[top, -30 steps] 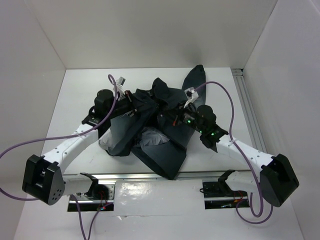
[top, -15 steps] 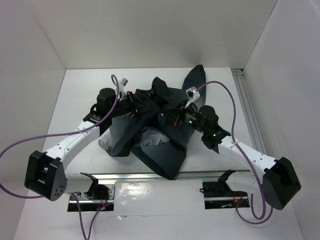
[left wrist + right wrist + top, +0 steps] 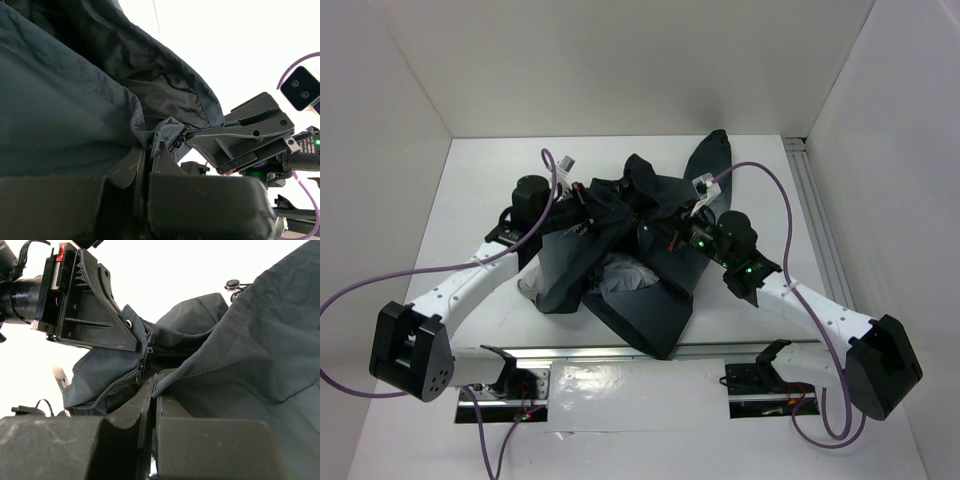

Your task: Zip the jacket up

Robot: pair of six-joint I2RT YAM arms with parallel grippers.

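From the top camera I see the jacket (image 3: 650, 300) bunched in the middle of the table (image 3: 480, 190), with both arms reaching into its upper centre. On the left wrist view, my left gripper (image 3: 148, 156) is clamped on a crumpled fabric edge at lower centre, I judge to anchor one side. On the right wrist view, my right gripper (image 3: 154, 387) is pinched on the jacket's edge just beside the zipper (image 3: 117, 386) teeth. It faces the other claw, probably to bring the two sides together.
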